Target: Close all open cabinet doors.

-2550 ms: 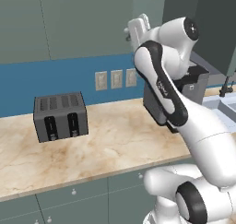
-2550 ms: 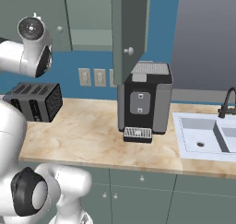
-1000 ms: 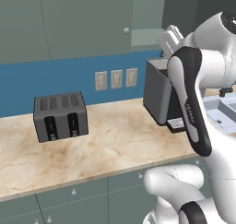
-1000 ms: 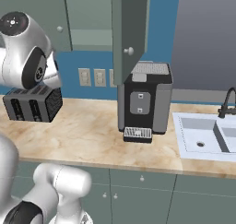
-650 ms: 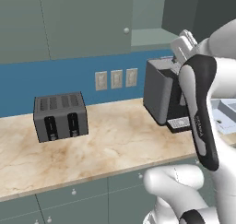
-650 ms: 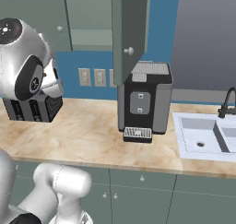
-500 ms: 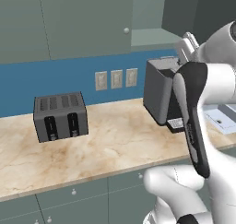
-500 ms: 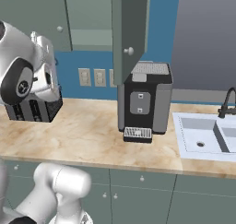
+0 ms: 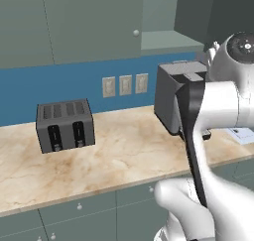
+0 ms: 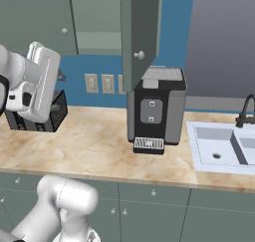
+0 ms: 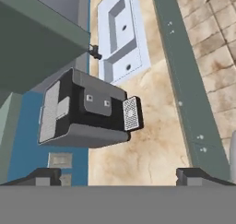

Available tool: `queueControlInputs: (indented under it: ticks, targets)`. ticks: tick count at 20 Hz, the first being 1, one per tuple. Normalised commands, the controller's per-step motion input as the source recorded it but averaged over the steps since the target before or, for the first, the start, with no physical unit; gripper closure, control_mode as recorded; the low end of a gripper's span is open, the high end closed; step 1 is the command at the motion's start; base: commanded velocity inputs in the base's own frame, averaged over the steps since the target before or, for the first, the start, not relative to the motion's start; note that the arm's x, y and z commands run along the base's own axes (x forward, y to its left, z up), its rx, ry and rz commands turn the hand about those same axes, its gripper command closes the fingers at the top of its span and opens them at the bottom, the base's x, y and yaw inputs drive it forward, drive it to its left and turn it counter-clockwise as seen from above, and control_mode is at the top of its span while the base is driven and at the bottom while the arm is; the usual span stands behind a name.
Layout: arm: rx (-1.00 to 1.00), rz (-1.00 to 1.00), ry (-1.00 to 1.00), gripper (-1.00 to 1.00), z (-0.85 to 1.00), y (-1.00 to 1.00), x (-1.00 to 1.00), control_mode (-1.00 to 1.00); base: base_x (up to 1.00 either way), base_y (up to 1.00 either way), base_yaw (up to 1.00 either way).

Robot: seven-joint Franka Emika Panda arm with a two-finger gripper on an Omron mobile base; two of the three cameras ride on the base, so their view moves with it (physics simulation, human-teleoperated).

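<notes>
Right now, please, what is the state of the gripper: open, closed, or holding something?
Gripper: open, its two fingertips wide apart, holding nothing; it faces the coffee machine.

You've got one open cabinet door [image 10: 141,34] swung out toward you in the right base view, edge-on above the counter, a tall flat grey-green panel with a small round pale knob near its lower edge. To its left, a closed cabinet door [image 10: 35,19] sits flush with the wall cabinets, its own knob near the lower right corner. In the left base view, you see that closed door [image 9: 92,22] again, flat and shut, knob low on the right, and beside it on the left another shut door [image 9: 22,27].
</notes>
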Motion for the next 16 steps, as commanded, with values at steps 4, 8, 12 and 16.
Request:
queueControlInputs:
  ticks: [4, 8, 12, 16]
  targets:
    - [0.21, -0.03, 0.00, -1.00, 0.05, -0.31, -0.54, -1.00, 0.00, 0.00, 0.00]
    - [0.20, 0.00, 0.00, -1.00, 0.05, -0.31, -0.53, -1.00, 0.00, 0.00, 0.00]
    - [0.14, 0.00, -0.03, -1.00, 0.05, -0.35, -0.46, -1.00, 0.00, 0.00, 0.00]
    - [0.01, -0.16, -0.04, -1.00, 0.00, -0.36, -0.33, -1.00, 0.00, 0.00, 0.00]
